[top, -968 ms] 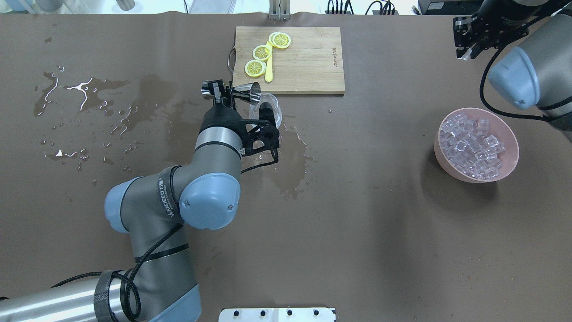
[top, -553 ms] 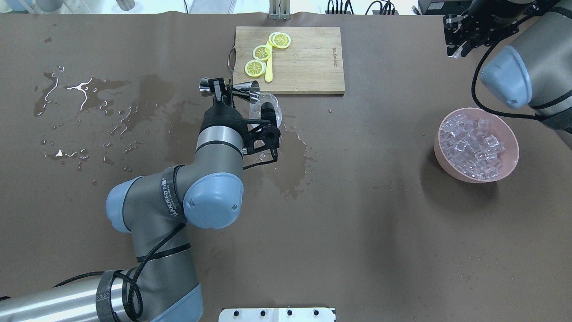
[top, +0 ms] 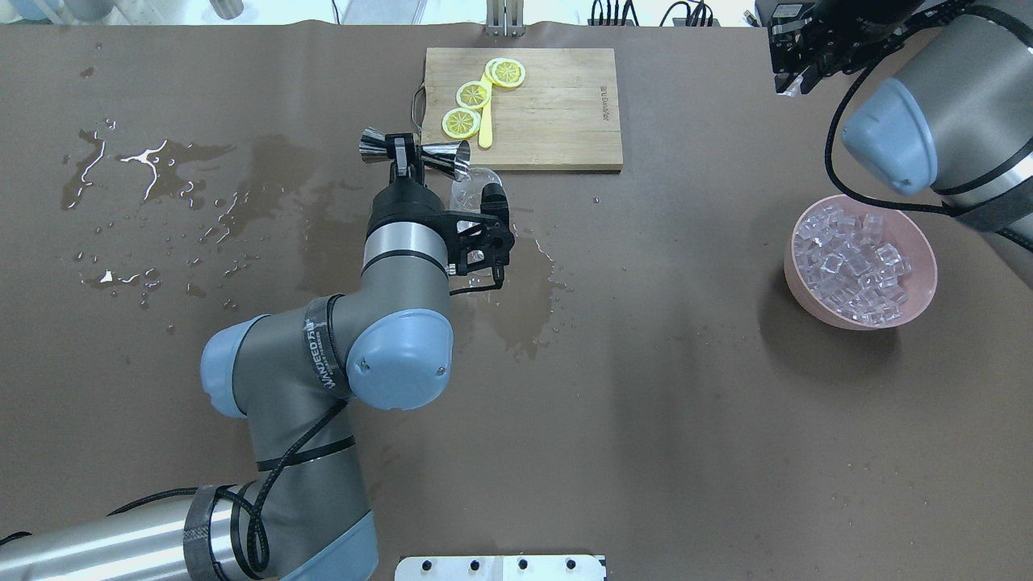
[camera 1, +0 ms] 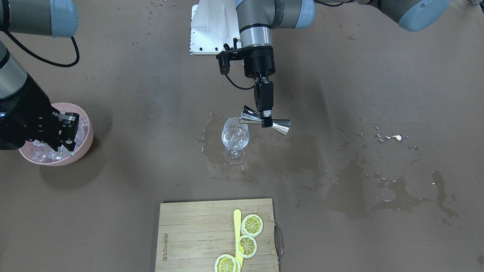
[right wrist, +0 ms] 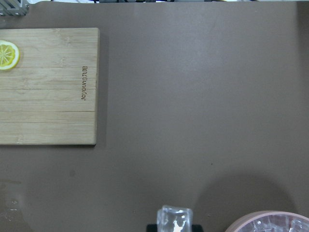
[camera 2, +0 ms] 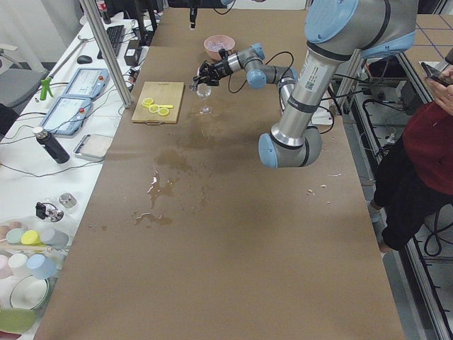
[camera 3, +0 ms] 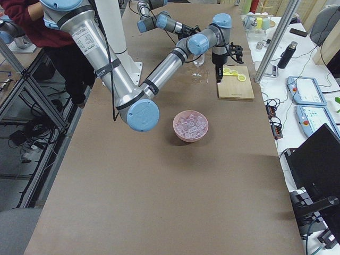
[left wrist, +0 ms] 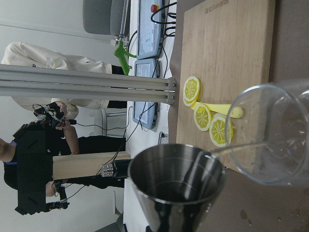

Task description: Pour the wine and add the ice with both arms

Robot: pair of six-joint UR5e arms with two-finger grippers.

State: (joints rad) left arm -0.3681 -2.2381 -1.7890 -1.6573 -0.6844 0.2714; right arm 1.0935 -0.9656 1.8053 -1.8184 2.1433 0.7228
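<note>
My left gripper is shut on a steel jigger and holds it on its side, mouth over the rim of the wine glass. In the left wrist view the jigger sits just beside the glass rim. The wine is barely visible low in the glass bowl. My right gripper is shut on one clear ice cube. It hangs high, beyond the pink bowl that holds many ice cubes. The right gripper also shows in the front view, above the bowl's rim.
A wooden cutting board with three lemon slices and a yellow stick lies beyond the glass. A wet patch spreads around the glass foot, and spilled drops lie at the far left.
My left gripper has barely moved and still holds the jigger at the glass rim. My right gripper has moved left and away from the bowl.
</note>
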